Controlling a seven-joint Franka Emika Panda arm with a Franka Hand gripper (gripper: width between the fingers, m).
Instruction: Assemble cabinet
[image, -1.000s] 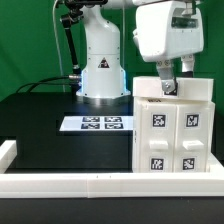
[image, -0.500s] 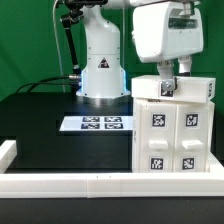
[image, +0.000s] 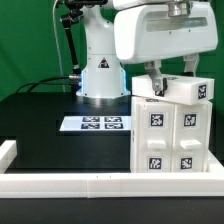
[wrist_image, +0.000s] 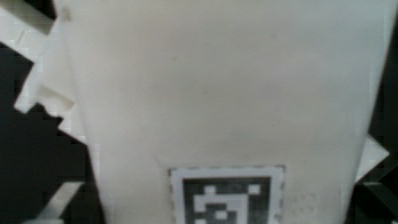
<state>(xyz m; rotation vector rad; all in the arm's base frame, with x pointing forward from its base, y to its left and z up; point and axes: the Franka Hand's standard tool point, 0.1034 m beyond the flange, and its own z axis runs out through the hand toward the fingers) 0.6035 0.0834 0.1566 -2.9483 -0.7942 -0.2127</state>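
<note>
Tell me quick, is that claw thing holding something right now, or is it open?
Gripper: down at the top of the cabinet, fingers at its upper white block; it is clamped on the block.
</note>
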